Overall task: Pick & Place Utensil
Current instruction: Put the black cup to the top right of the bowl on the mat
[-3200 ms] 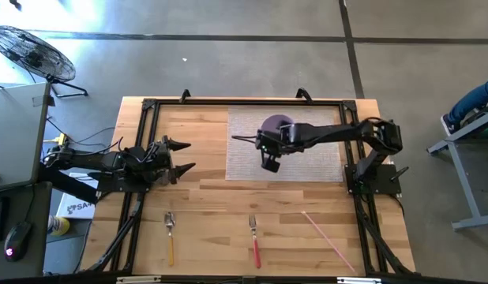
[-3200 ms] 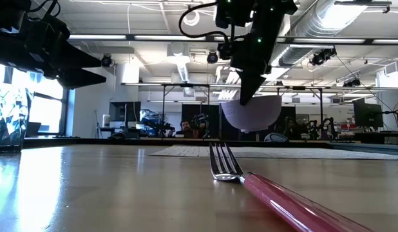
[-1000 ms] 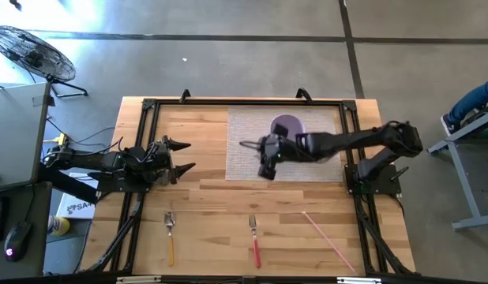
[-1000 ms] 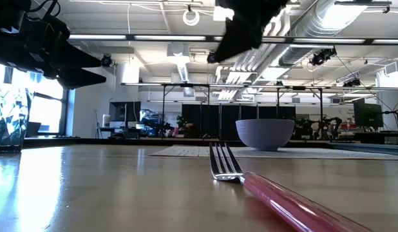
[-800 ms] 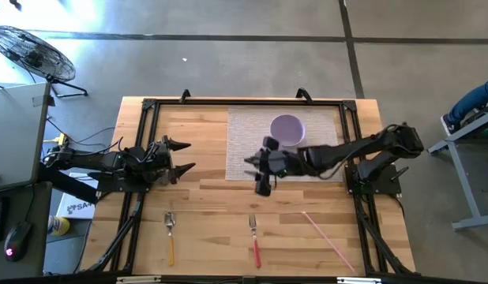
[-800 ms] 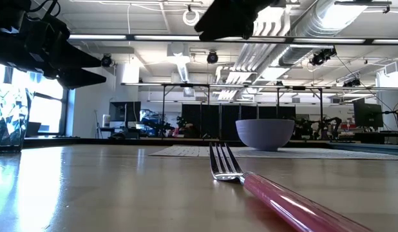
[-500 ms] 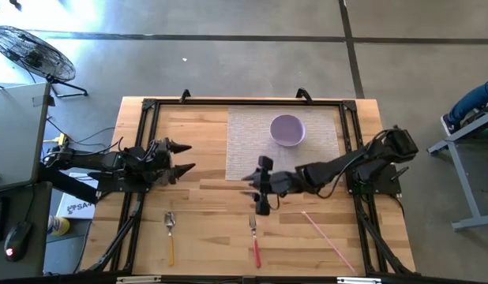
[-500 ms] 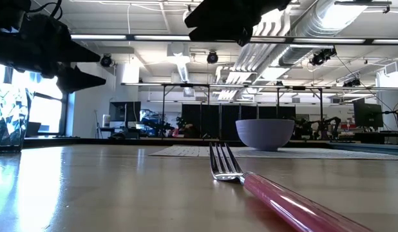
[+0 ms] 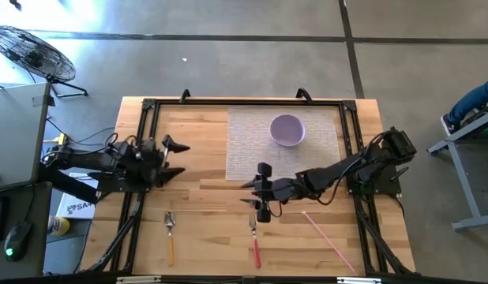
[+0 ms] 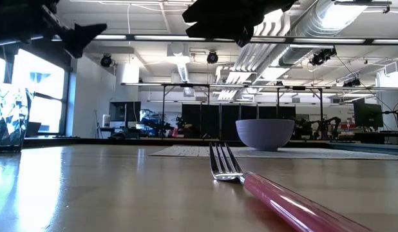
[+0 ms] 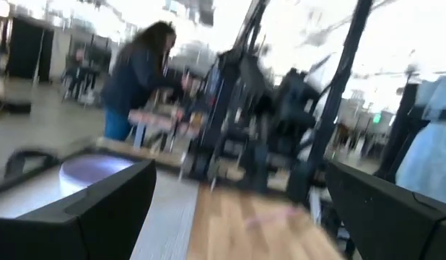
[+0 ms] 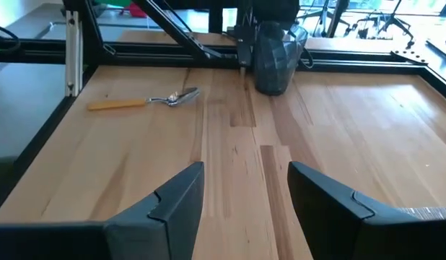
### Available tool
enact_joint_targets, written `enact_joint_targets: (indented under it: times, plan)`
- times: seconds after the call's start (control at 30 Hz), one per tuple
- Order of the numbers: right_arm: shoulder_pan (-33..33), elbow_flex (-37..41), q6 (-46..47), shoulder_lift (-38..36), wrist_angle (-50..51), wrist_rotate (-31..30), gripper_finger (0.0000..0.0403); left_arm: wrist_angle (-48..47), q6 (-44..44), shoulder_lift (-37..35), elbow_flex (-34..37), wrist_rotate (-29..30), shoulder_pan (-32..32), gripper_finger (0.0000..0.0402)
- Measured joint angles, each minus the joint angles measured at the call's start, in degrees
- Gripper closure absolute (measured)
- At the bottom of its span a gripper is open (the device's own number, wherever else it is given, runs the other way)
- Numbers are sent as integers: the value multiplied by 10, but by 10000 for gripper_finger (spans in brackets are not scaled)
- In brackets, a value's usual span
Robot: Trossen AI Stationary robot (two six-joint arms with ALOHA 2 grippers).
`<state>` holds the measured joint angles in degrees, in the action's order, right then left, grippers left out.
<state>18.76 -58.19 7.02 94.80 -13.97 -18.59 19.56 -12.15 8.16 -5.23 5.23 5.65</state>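
Note:
A fork with a pink-red handle [image 9: 254, 241] lies flat near the table's near edge; in the low view it is the fork [image 10: 226, 166] close to the camera. A spoon with a yellow handle [image 9: 170, 237] lies flat to its left, and the right wrist view shows this spoon [image 12: 147, 101] too. My right gripper [image 9: 250, 194] hovers open above the wood just beyond the fork's tines, with nothing between its fingers [image 12: 181, 195]. My left gripper [image 9: 179, 158] waits wide open at the table's left, raised.
A purple bowl [image 9: 287, 130] stands on a grey placemat [image 9: 248, 142] at the far middle. A thin pink stick [image 9: 327, 237] lies at the near right. A black frame rail [image 9: 141, 150] borders the table. Bare wood lies between the spoon and the fork.
My right gripper has swung from over the placemat toward the table's near edge, rising and tipping more level, and now stands just beyond the fork. My left gripper has tipped upward and risen a little. The bowl has come down onto the placemat, and the utensils have stayed in place.

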Motion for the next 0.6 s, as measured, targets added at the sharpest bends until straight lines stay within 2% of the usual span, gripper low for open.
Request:
enact_joint_targets:
  times: [0.07,0.2,0.3,0.47,0.6]
  plan:
    - [0,0,-5,0,-7,1,208,-9,23,0,-13,5,0,5]
    - [-1,0,-19,0,-10,0,208,-92,23,6,-61,78,0,5]
    - [-4,0,-19,0,-11,-1,208,-187,23,24,-115,121,0,5]
    - [-4,0,-16,0,-10,-1,208,-349,14,80,-224,136,0,5]
    - [-4,0,-15,0,-9,-1,208,-516,-62,142,-327,150,0,5]
